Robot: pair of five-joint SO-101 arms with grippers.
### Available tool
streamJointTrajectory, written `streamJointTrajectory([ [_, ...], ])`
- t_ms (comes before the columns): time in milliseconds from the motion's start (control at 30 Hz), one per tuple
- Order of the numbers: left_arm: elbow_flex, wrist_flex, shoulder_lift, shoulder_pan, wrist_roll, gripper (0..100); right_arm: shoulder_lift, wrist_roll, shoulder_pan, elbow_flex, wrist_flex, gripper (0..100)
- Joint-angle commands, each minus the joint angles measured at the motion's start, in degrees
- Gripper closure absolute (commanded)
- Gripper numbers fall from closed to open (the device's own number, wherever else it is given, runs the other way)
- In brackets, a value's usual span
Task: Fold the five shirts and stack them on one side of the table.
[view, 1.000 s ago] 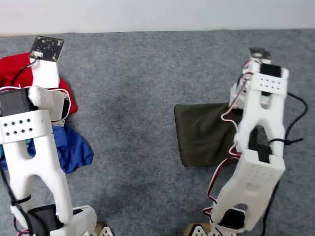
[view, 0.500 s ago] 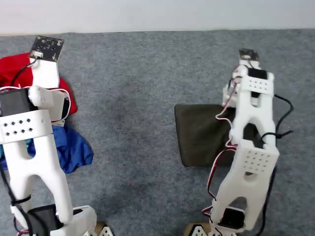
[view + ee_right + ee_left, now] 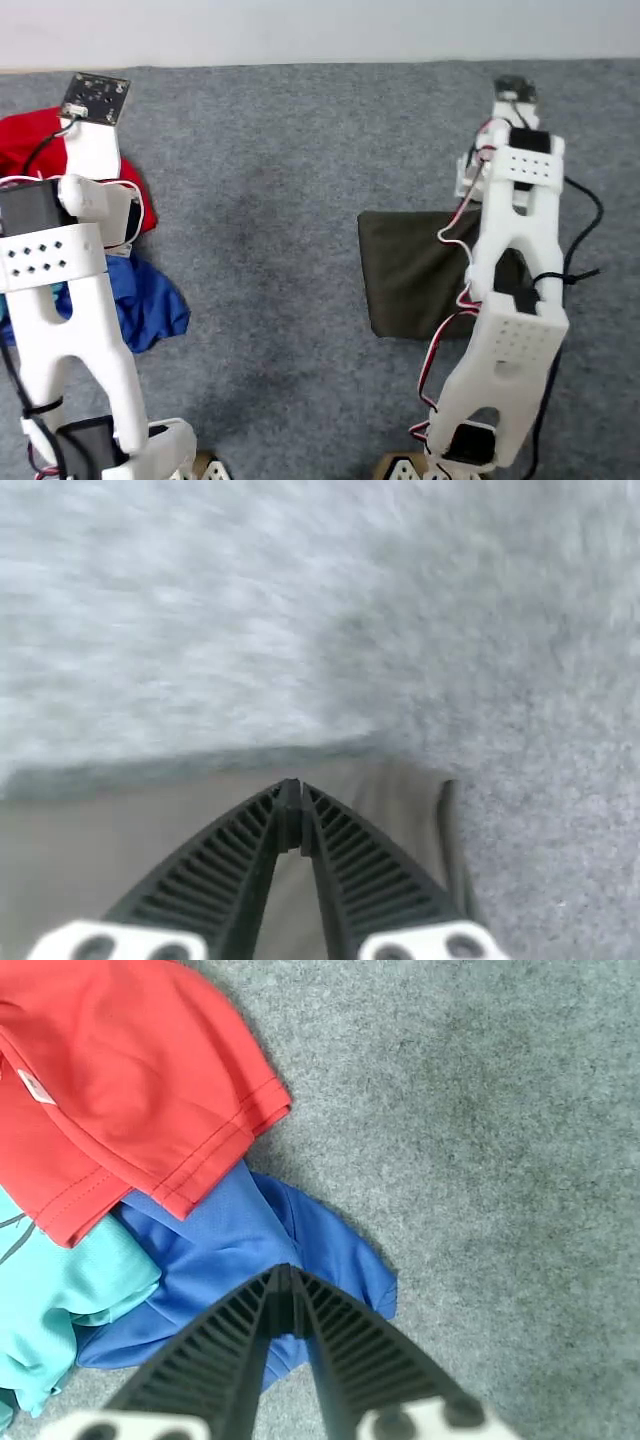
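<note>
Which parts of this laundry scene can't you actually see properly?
- High view: right arm covers the right side of the olive shirt.
- High view: left arm and picture edge hide much of the red shirt and blue shirt.
- Left wrist view: turquoise shirt cut off by the edge.
- Right wrist view: carpet beyond the shirt is blurred.

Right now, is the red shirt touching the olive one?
No, the red shirt lies by the blue shirt, and bare table separates it from the olive shirt.
</note>
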Motion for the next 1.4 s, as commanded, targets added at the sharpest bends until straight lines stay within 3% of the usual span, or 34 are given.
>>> streamJointTrajectory([
  [0,-0.6,-0.8,-2.3,0.1,0.0,100,-8.7,0.0,-2.2,-3.2,5.2,98.8],
  [400,-0.7,-0.7,-2.4,0.1,0.9,100,-15.7,-0.1,1.9,-2.9,26.8,98.8],
  [633,-3.7,1.8,-2.4,0.9,5.7,100,-21.1,-0.1,7.3,7.4,27.0,98.8],
  [867,-3.8,2.1,-2.4,1.9,5.7,100,-32.8,-0.3,7.3,26.8,26.7,98.6],
  [1033,-3.4,2.2,-2.4,1.9,5.7,100,-37.8,-0.9,7.5,32.4,26.2,98.7],
  [1233,-3.4,2.2,-2.3,1.9,5.7,100,-42.2,-18.8,7.4,39.2,16.0,98.8],
  [1367,-3.4,2.2,-2.3,1.9,5.7,100,-43.6,-25.0,7.6,46.4,7.8,98.3],
])
